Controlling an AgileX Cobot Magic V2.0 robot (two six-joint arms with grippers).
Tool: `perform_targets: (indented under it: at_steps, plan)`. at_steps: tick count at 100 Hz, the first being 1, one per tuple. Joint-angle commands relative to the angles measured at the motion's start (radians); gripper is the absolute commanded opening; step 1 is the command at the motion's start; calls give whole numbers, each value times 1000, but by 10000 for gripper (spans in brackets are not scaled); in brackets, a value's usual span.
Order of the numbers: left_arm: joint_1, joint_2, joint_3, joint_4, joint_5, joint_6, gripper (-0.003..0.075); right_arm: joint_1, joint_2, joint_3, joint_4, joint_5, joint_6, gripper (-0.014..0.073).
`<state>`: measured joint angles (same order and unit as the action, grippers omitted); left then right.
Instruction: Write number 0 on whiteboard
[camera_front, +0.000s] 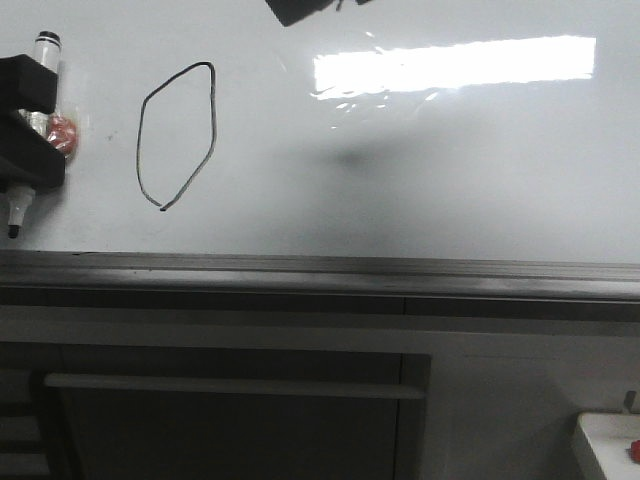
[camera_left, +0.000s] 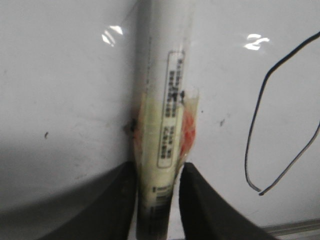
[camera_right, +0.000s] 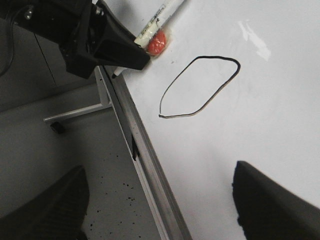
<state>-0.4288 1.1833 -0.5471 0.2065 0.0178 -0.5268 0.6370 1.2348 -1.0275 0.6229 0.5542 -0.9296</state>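
A thin black loop, the number 0 (camera_front: 175, 135), stands on the glossy whiteboard (camera_front: 420, 180), tall and angular with a pointed bottom. It also shows in the left wrist view (camera_left: 280, 115) and the right wrist view (camera_right: 197, 87). My left gripper (camera_front: 25, 110) is at the board's left edge, to the left of the loop, shut on a white marker (camera_left: 167, 135) with a red wrapped item beside it. The marker's tip (camera_front: 14, 222) points down, apart from the loop. My right gripper (camera_right: 160, 210) is open and empty over the board's ledge.
A grey metal ledge (camera_front: 320, 270) runs along the whiteboard's lower edge. A dark grey cabinet with a bar handle (camera_front: 235, 385) stands below it. A white tray corner with a red item (camera_front: 610, 445) is at the bottom right. A bright light reflection (camera_front: 455, 65) lies on the board.
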Motion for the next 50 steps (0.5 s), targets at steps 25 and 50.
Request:
perform_targets:
  at_steps: [25, 50]
  plan:
    - [-6, -88, -34, -7, -99, -7, 408, -7, -31, -32, 26, -34, 2, 535]
    - [-7, -275, -34, -7, -65, -7, 335, -7, -41, -32, 26, -44, 41, 200]
